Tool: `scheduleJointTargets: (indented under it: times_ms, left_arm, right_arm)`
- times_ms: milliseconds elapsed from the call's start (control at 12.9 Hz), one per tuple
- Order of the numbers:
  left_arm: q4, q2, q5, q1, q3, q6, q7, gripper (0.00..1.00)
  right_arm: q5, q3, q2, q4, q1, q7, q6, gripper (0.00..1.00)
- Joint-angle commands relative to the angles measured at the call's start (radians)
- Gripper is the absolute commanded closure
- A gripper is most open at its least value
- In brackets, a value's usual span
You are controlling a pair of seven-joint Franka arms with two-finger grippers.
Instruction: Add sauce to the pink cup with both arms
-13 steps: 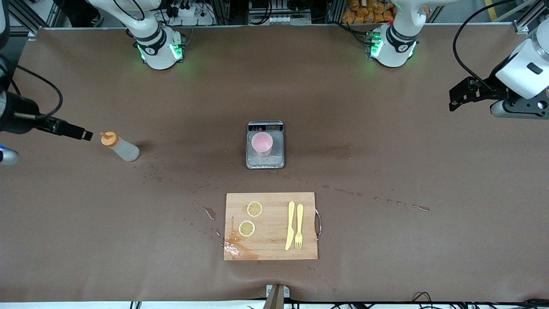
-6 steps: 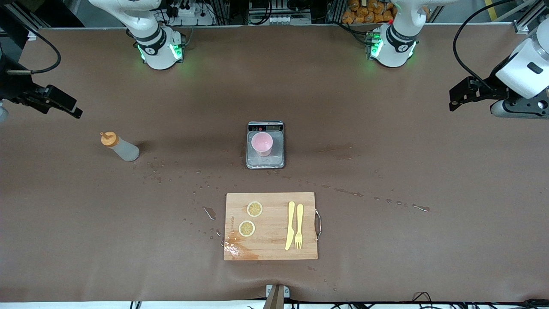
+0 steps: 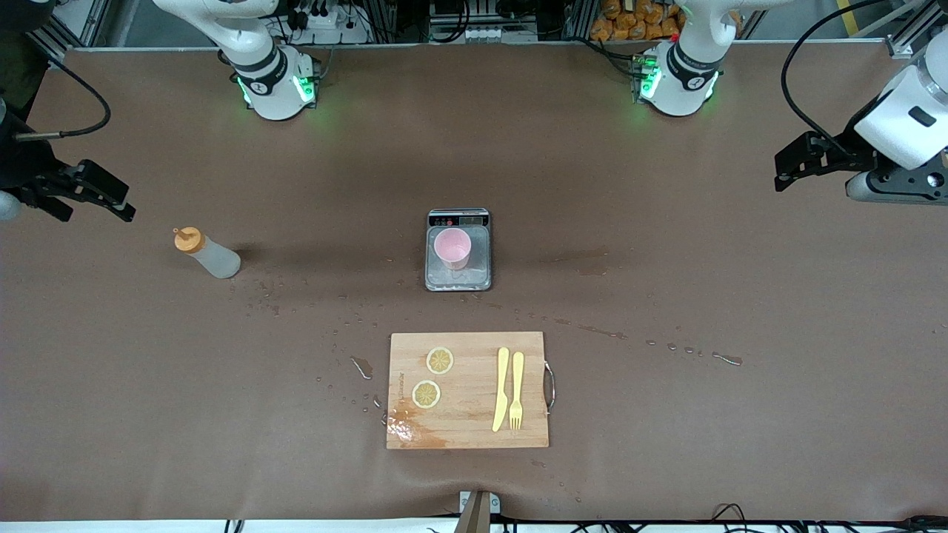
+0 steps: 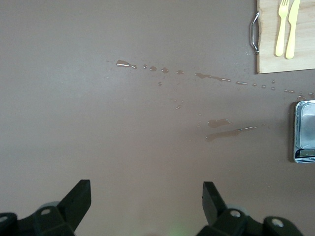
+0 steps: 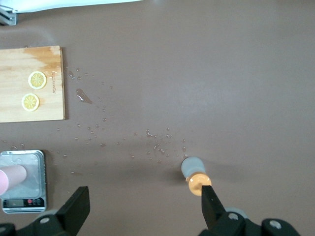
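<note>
Nearest the front camera, a wooden cutting board (image 3: 468,390) lies close to the bench (image 3: 740,444) edge, carrying two lemon slices (image 3: 440,360), a yellow knife (image 3: 501,388) and a yellow fork (image 3: 516,389); its metal handle faces the left arm's end. Droplets and small wet streaks (image 3: 615,334) are scattered on the brown surface around it. Farther from the camera, mid-bench, the pink cup (image 3: 452,248) stands upright on a small scale (image 3: 458,250), with bare surface on both sides. The sauce (image 3: 207,253) stands alone toward the right arm's end, orange cap on, well apart from the cup. The right hand (image 3: 92,194) hangs near that end's edge, fingers spread and holding nothing, the bottle just beside one finger in the right wrist view. The left hand (image 3: 796,164) is over its own end, wide open and empty, over bare bench.
</note>
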Motion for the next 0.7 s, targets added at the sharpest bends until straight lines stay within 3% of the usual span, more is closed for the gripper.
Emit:
scheduleJointTargets:
  times_ms: [0,78,621]
  left_arm:
    - [0.019,0.007,0.006,-0.003,-0.003,-0.001,0.0,0.0]
    - [0.019,0.007,0.006,0.0,-0.003,-0.001,0.0,0.0]
    - [0.019,0.007,0.006,0.003,-0.003,-0.001,0.0,0.0]
  right_arm:
    - [-0.023,-0.003,-0.013,-0.018,0.009,0.02,0.009,0.0]
    - [-0.023,-0.003,-0.013,-0.018,0.009,0.097,0.001,0.0]
    - [-0.037,-0.003,0.008,0.012,0.008,0.087,-0.008,0.0]
